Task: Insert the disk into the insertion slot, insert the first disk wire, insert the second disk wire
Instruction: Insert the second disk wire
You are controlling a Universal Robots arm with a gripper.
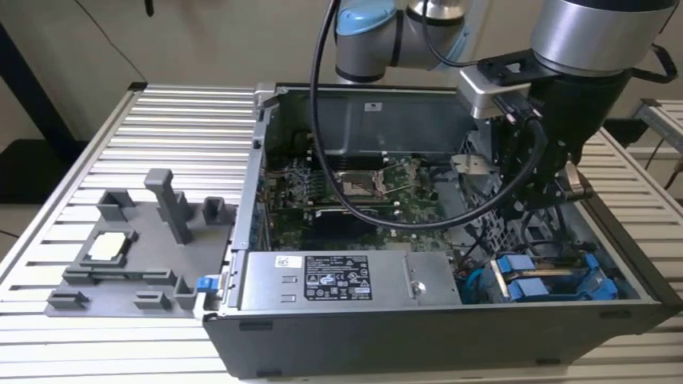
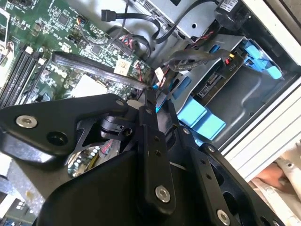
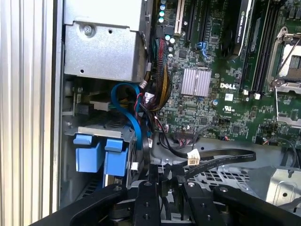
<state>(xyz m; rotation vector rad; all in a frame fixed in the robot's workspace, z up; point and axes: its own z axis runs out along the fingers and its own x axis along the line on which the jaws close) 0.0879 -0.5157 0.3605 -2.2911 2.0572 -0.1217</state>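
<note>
Disk [image 2: 211, 84] sat in the insertion slot [image 2: 254, 94], so you kept the gripper [image 3: 167, 181] pinched nearly together on the black disk wire [image 3: 221, 157], near the cage, seemingly for plugging in.

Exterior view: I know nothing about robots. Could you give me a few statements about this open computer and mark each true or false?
1. The computer case lies open on a slatted metal table. True.
2. The blue carrier fronts sit at the exterior view's left end of the case. False: they sit at its right end.
3. The arm reaches into the case from above. True.
4. The grey fixture stands inside the case. False: it stands on the table, to the exterior view's left of the case.
</note>
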